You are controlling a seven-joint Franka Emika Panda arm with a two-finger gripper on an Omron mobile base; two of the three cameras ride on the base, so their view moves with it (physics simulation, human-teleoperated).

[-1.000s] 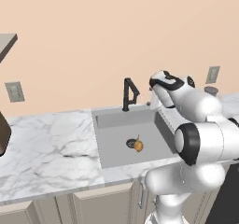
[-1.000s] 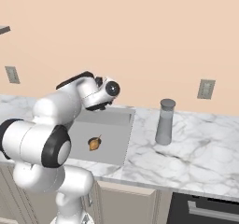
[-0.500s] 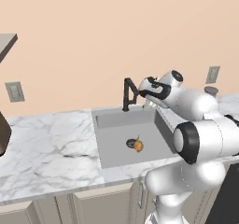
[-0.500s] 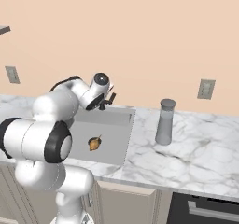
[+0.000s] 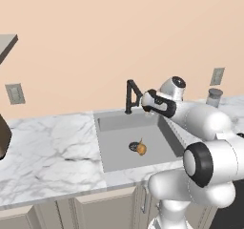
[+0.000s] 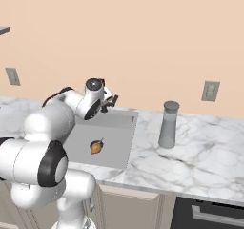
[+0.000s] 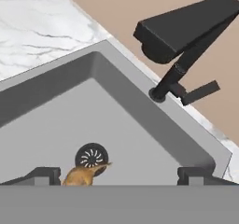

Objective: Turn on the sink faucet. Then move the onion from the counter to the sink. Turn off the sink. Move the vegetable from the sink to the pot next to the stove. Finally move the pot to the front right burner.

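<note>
Onion (image 5: pixel 140 148) lies on the floor of the sink (image 5: pixel 107 128), just beside the round drain (image 7: pixel 92 155), its thin stem tip pointing toward that drain in the hand view. It looks small, light and firm, with a smooth papery skin that may slip, so a hold across the widest part of the bulb, not the tip, seems safest.

Sink faucet (image 5: pixel 130 95) stands at the back rim of the basin; it is rigid and slim, and its short side lever (image 7: pixel 200 92) looks like the part to push. No water can be made out.

End effector (image 5: pixel 145 102) hovers near the faucet, above the back of the basin, with its 2 fingertips (image 7: pixel 39 176) well apart and nothing between them.

Apart from the onion, the basin holds nothing. A grey lidded jar (image 6: pixel 168 124) stands upright on the marble tabletop (image 6: pixel 190 151), right of the sink; what it contains cannot be told.
</note>
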